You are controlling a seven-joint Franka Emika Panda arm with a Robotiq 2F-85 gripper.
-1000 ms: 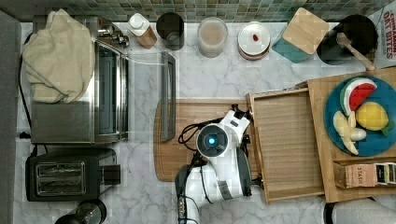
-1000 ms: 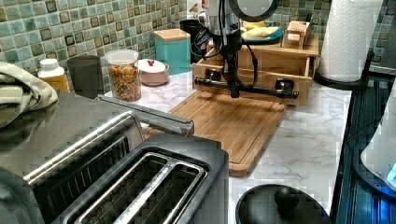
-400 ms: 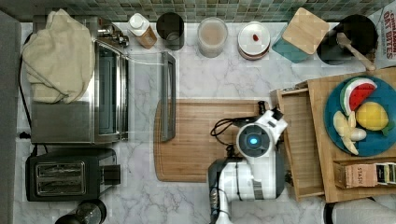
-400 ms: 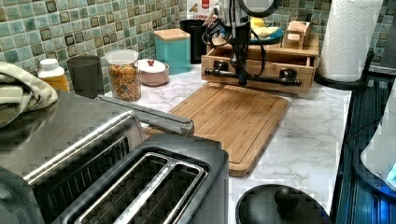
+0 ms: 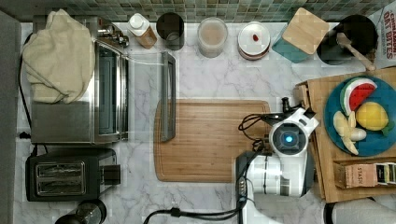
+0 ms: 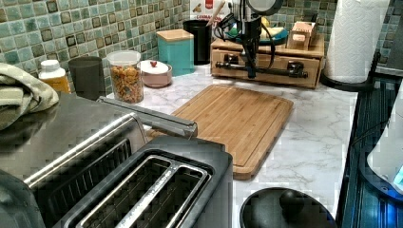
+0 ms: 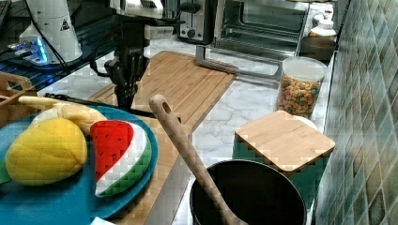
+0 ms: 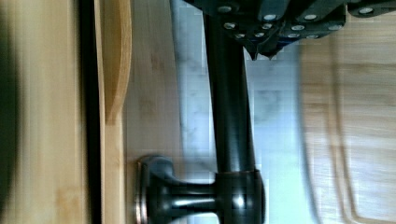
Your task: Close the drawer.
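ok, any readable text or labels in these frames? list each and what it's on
"...BITES", second line of a cut-off label, on the snack box at the top view's upper right corner; the line above is too clipped to read.
"STASH", partly cut, on the small tea box beside the blue plate.
Red logo on the box behind the black cup: too blurred.
Triangle sticker on the white arm base: no legible words.

**Drawer pushed almost flush into its wooden cabinet**

The drawer (image 6: 266,66), light bamboo-like wood with a long dark bar handle (image 6: 261,70) across its front, sat almost fully in under the slab, front face still sticking out slightly from the cabinet frame, at the far end of the marble counter in the left view.
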